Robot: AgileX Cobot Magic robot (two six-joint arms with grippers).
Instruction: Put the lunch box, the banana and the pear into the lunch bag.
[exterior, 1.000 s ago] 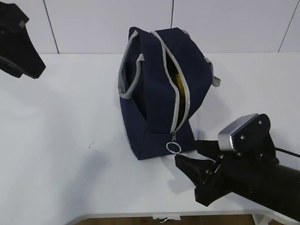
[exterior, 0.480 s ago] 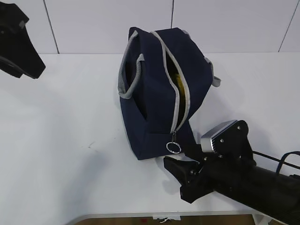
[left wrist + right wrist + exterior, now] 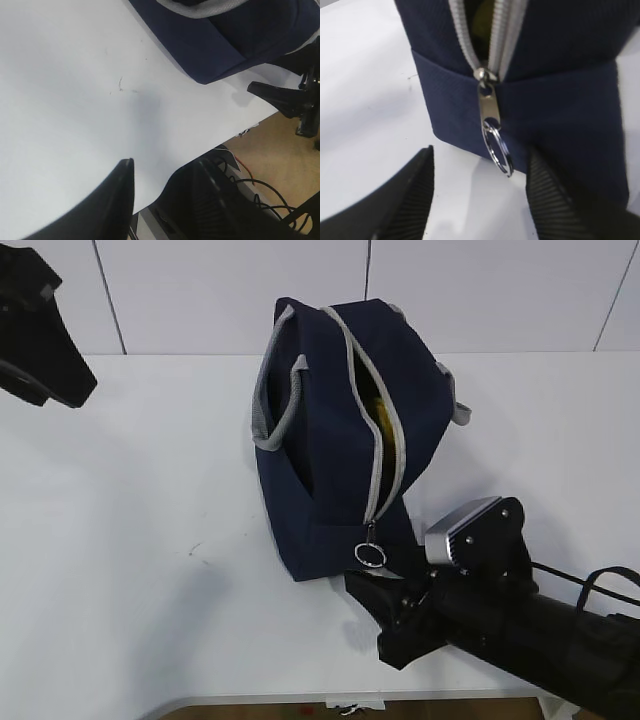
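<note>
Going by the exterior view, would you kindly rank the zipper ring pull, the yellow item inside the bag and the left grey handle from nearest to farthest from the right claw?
1. Ring pull, just beyond the right claw, at the lunch bag's near end.
2. Yellow item, mid-bag in the zipper opening.
3. Left grey handle, far left side.

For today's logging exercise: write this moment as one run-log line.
lunch bag: zipper open, yellow inside | ring pull: hanging free | right tool: open, facing pull | left tool: away, over table edge

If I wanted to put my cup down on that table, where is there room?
Bare table spreads left of the lunch bag, and right of it toward the wall. It is crowded at the front, where the open right tool sits by the ring pull.
</note>
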